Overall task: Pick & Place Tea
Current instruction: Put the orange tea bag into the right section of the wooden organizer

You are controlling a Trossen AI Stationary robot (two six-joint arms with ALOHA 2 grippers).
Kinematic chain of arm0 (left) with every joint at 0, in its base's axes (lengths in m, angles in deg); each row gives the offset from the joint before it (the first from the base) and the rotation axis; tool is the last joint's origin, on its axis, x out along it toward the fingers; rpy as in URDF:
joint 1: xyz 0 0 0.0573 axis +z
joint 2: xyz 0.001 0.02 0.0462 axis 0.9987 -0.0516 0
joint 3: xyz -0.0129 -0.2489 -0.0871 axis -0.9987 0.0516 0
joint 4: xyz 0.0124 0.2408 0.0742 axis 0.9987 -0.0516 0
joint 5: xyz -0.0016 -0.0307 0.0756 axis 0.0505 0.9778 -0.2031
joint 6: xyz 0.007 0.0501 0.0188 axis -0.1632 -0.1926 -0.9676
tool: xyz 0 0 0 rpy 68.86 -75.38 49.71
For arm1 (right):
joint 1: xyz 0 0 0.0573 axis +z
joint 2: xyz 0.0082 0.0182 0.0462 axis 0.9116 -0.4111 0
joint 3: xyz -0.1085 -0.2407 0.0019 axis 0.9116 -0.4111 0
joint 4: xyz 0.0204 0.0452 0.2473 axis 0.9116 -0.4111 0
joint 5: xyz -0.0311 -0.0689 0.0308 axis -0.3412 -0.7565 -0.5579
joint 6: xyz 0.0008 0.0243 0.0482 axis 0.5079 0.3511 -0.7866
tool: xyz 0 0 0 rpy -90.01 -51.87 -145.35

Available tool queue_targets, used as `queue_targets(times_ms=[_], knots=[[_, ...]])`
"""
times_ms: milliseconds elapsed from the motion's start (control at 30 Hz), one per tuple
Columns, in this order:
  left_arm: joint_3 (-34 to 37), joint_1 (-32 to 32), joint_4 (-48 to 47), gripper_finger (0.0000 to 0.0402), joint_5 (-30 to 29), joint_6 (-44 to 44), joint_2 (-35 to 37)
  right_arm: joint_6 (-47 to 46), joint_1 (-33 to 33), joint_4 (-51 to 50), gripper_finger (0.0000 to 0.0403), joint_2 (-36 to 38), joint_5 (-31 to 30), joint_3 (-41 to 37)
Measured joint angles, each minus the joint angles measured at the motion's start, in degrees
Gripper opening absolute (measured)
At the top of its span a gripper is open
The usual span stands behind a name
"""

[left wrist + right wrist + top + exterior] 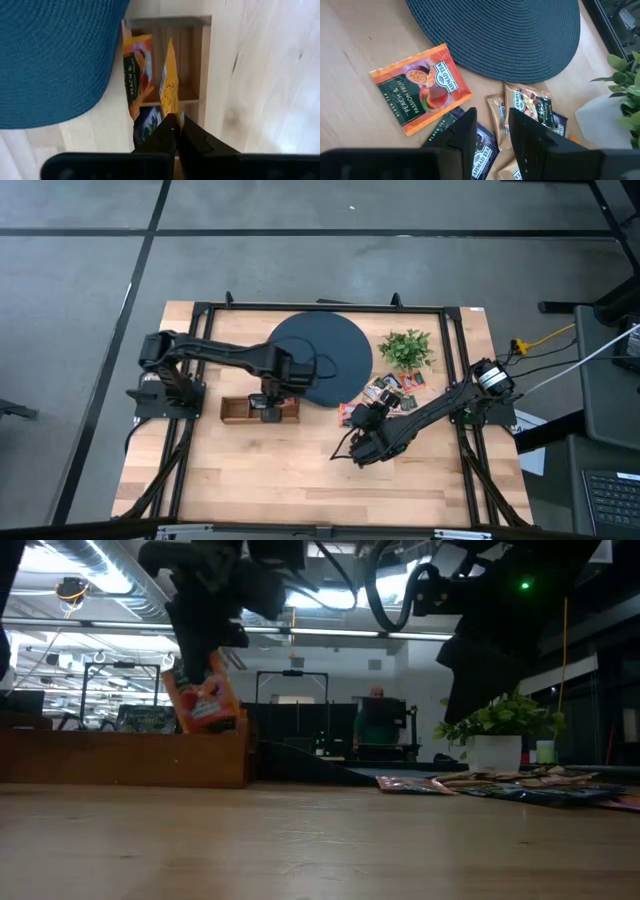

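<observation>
Over the wooden tray (232,411), the left pincer (176,121) is pinching an orange sachet (170,90) by its edge, hanging above sachets already inside. It looks best to lower it well between the tray walls before letting go. The right pincer (491,131) is hovering half-open and empty above the loose tea pile (530,107) on the counter (300,470), beside the round dark mat (320,358).
</observation>
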Motion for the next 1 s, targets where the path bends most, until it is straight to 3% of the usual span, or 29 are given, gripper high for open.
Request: queue_targets(times_ms=[300,633,1000], knots=[[-2.67,0.0,-1.57,0.0003,-3.11,-2.68,-5.14,0.02,0.01,0.02,0.0116,0.0,-0.04,0.0],[-2.67,0.0,-1.32,0.0008,-4.96,-2.71,-5.3,-0.09,0.01,0.16,0.0116,0.0,-0.89,-0.02],[-2.67,-0.11,-1.09,0.008,-7.55,-1.6,-5.3,-0.24,0.01,0.17,0.0116,0.0,-0.9,-0.02]])
